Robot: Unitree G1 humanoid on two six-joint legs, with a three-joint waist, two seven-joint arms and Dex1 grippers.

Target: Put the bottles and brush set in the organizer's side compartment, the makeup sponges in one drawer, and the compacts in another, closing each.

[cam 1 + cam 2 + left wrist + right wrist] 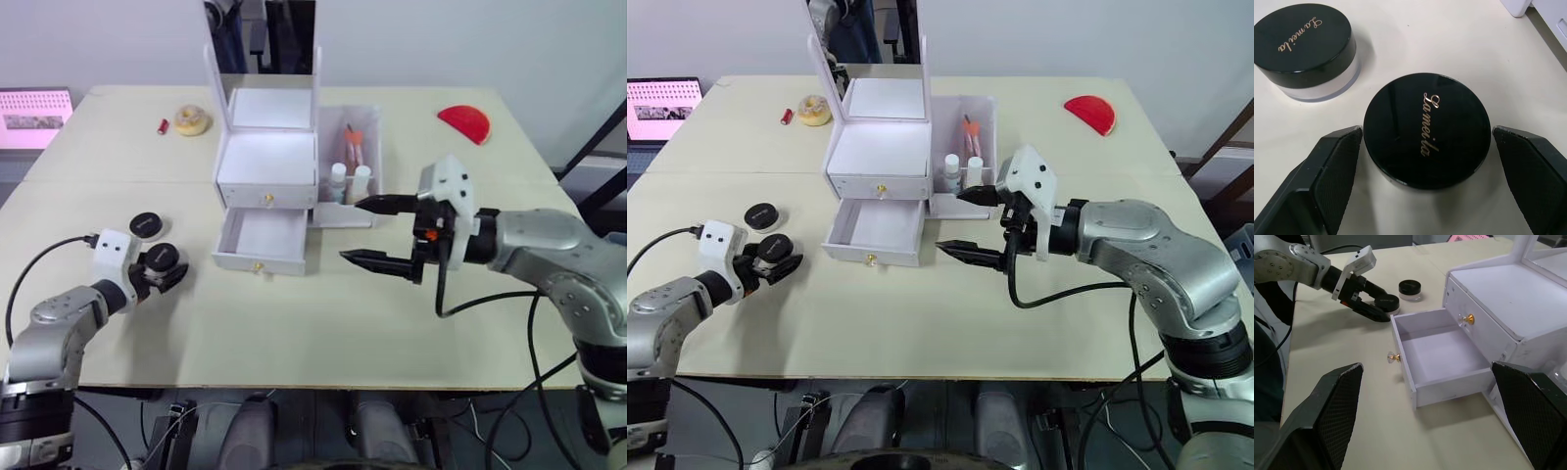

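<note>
On the cream table, near its left edge, the left gripper straddles a black compact, fingers apart, contact hidden. The right gripper gapes empty beside the organizer, whose lower drawer stands open.

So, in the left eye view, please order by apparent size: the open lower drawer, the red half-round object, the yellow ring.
1. Open lower drawer, clearly largest.
2. Red half-round object.
3. Yellow ring, smallest.
The last two lie farther from the camera, so they may look smaller than they are.
</note>
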